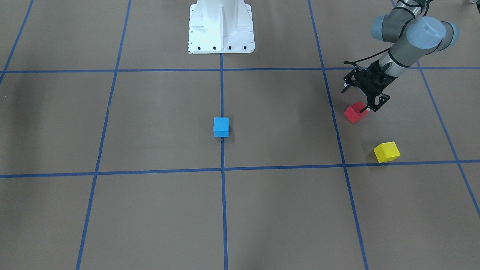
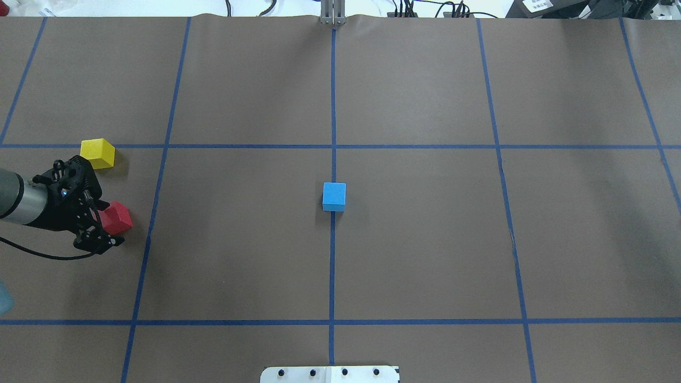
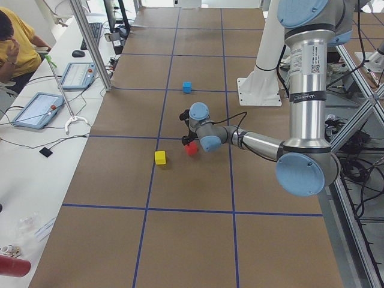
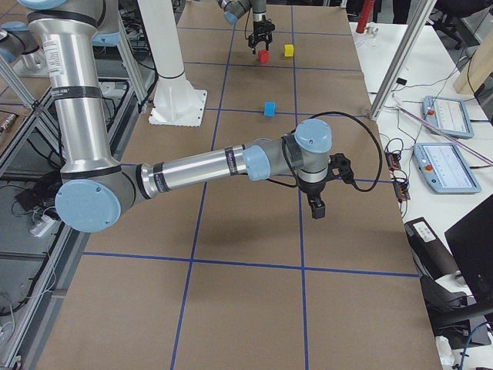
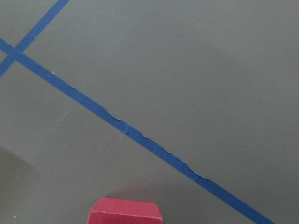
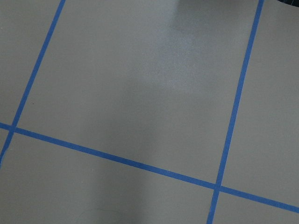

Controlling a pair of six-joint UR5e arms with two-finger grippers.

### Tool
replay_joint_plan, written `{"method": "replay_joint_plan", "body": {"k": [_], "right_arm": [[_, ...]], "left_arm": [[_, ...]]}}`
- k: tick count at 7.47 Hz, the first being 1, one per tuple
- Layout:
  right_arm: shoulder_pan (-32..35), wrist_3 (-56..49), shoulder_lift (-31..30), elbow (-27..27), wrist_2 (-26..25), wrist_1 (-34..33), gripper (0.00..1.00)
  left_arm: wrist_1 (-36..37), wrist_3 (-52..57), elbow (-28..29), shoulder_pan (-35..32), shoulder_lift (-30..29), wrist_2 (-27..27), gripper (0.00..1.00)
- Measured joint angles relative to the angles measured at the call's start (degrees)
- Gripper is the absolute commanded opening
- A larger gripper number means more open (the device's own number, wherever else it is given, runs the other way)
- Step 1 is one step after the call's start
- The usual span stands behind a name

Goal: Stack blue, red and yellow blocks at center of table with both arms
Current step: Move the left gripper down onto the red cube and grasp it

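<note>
The blue block (image 2: 334,196) sits on the centre line at the table's middle and also shows in the front view (image 1: 221,127). The red block (image 2: 118,219) and the yellow block (image 2: 98,153) lie at the table's left side. My left gripper (image 2: 101,215) is open, low over the red block (image 1: 355,113), with its fingers spread a little to one side of it and not closed on it. The left wrist view shows only the top of the red block (image 5: 125,212). My right gripper (image 4: 317,204) shows only in the right side view, and it is open.
The table is brown paper with a blue tape grid (image 2: 332,106). The white robot base (image 1: 221,26) stands at the robot's edge. Operator desks with tablets (image 3: 36,108) run along the far side. The yellow block (image 1: 387,152) lies close to the red one.
</note>
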Motion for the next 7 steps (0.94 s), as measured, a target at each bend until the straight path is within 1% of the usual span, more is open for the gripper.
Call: {"method": "replay_joint_plan", "body": {"k": [4,7], "right_arm": [[0.00,0.15,-0.02,0.03,-0.01,0.02,1.00],[0.00,0.32,-0.09,-0.02,-0.09,0.08,1.00]], "left_arm": [[0.38,0.00,0.59,-1.64,-0.09,-0.12,0.99],[0.41,0.00,2.79,-2.08,-0.67,0.45,0.99]]}}
